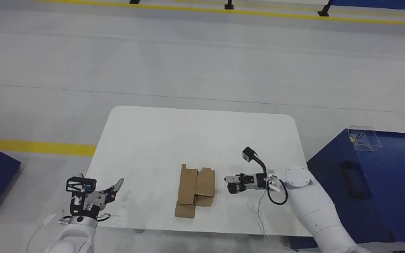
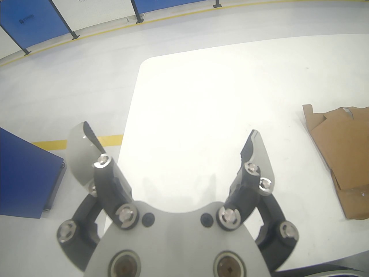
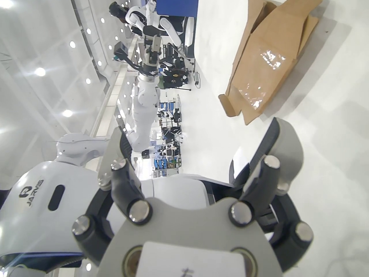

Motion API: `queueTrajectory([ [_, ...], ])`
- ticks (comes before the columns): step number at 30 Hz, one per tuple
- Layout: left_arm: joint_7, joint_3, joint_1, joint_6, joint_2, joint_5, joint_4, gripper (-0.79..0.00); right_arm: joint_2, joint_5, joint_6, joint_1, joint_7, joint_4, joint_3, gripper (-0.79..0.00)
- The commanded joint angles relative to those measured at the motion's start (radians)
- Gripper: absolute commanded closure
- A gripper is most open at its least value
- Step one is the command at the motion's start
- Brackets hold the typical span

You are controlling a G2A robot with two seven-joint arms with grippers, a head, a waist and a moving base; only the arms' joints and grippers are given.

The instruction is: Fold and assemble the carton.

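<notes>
Two grippers flank one flattened carton, both empty. Left gripper (image 2: 170, 134) sits at the near left corner of the table (image 1: 190, 126), fingers spread wide, well apart from the carton (image 1: 195, 190). The carton lies flat at centre, near the front edge, panels layered one over another, flaps unfolded, with glossy patches on the top panel. Right gripper (image 3: 199, 129) is just beside the carton's right edge, turned on its side, fingers apart, not touching cardboard. Judgement: task at its start, nothing erected yet. For a clean first grasp, the right should catch only the upper layer at that edge, since pinching both layers would keep the carton flat. The left likely needs to come in and pin the far side, as the table looks smooth and the carton may slide.
</notes>
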Motion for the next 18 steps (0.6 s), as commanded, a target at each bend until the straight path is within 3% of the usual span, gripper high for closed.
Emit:
queueTrajectory([
  [1, 0.0, 0.0, 0.0, 0.0, 0.0, 0.0, 0.0, -0.785, -0.02, -0.005, -0.028, 0.031, -0.028, 0.061, -0.059, -0.785],
  [8, 0.0, 0.0, 0.0, 0.0, 0.0, 0.0, 0.0, -0.785, -0.101, -0.021, -0.109, 0.132, -0.114, 0.266, -0.197, -0.785],
  [15, 0.0, 0.0, 0.0, 0.0, 0.0, 0.0, 0.0, -0.785, -0.175, -0.045, -0.125, 0.203, -0.187, 0.403, -0.276, -0.767],
  [17, 0.0, 0.0, 0.0, 0.0, 0.0, 0.0, 0.0, -0.785, -0.192, -0.057, -0.129, 0.217, -0.212, 0.431, -0.291, -0.668],
  [18, 0.0, 0.0, 0.0, 0.0, 0.0, 0.0, 0.0, -0.785, -0.2, -0.071, -0.132, 0.224, -0.232, 0.445, -0.3, -0.425],
])
